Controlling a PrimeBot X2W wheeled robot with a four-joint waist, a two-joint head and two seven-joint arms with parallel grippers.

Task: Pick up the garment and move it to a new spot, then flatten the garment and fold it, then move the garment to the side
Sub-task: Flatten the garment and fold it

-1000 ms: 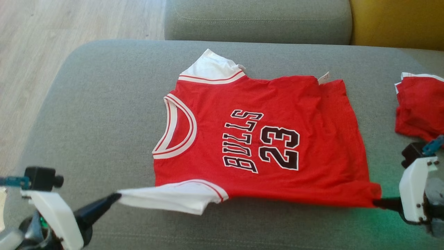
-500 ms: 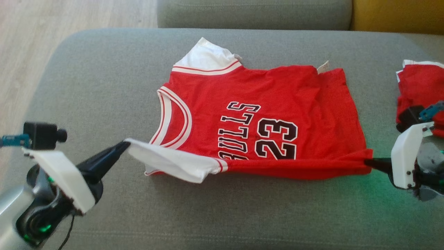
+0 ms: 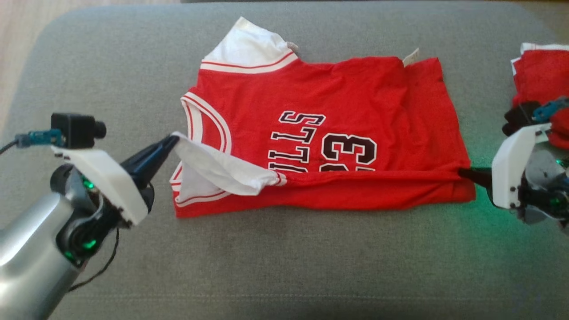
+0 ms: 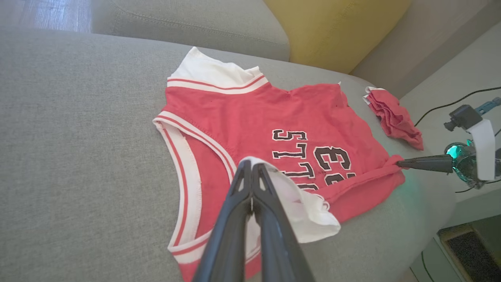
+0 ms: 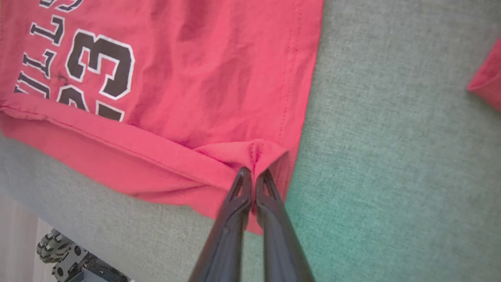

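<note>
A second red cloth (image 3: 540, 71) lies bunched at the right edge of the sofa (image 3: 284, 275), just past my right gripper (image 3: 464, 172) and apart from the jersey (image 3: 355, 84). In my left wrist view a grey back cushion (image 4: 188, 27) and a yellow cushion (image 4: 332, 27) stand beyond the far edge, and a dark cable (image 4: 442, 105) trails off past the right edge.

The jersey lies print up on the middle of the seat, nearer the far edge, with its collar toward the left edge and its hem toward the right. Its near side is doubled over onto itself and hides the lower part of the lettering. My left gripper (image 3: 175, 138) has its jaws clamped on the white near sleeve, held over the collar. My right gripper has its jaws pinched together on the near hem corner.

Bare grey seat runs wide along the near edge and out to the left edge. Wood floor (image 3: 15, 18) shows past the far left corner
</note>
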